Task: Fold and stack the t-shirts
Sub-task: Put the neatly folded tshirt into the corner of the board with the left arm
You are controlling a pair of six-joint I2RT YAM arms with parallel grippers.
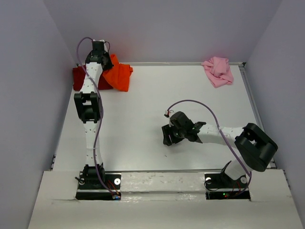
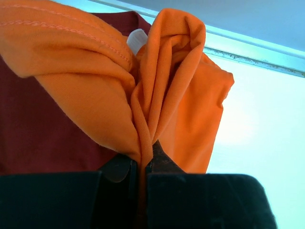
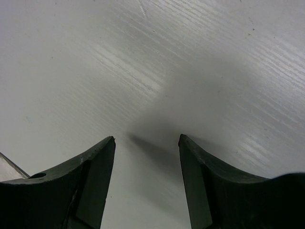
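Left pincer [image 2: 141, 153] pinches a thin fold of orange shirt [image 2: 81, 90] at eleven o'clock, liable to slip; right pincer [image 3: 147, 138] gapes empty.

orange shirt [image 1: 120, 76] bunched beside red [image 1: 79, 79], pink [image 1: 218, 71] apart

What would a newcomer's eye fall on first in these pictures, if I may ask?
First, the bright orange t-shirt, bunched and pinched in the shut left gripper at the far left corner of the table, over the dark red t-shirt. Next, the pale pink t-shirt lies crumpled alone at the far right corner. The right gripper hangs open and empty over the table's middle.
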